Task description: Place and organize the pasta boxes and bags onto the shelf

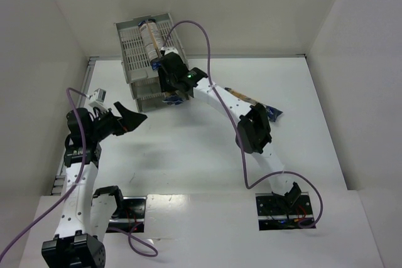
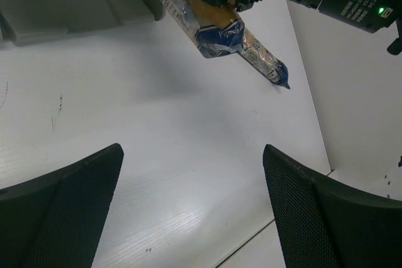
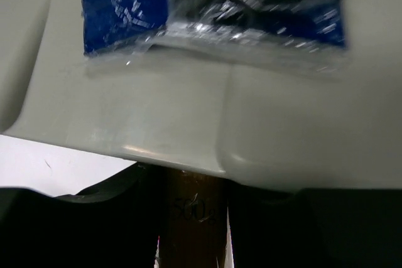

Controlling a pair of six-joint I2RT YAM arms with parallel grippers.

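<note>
Packet (image 1: 149, 37) partly behind right claw (image 1: 165, 68)

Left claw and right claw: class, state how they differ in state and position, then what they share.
The left claw is open and empty; the right claw is shut on a pasta packet. The left claw hangs over the table; the right claw is close to the shelf front. Both are dark and two-fingered.
</note>
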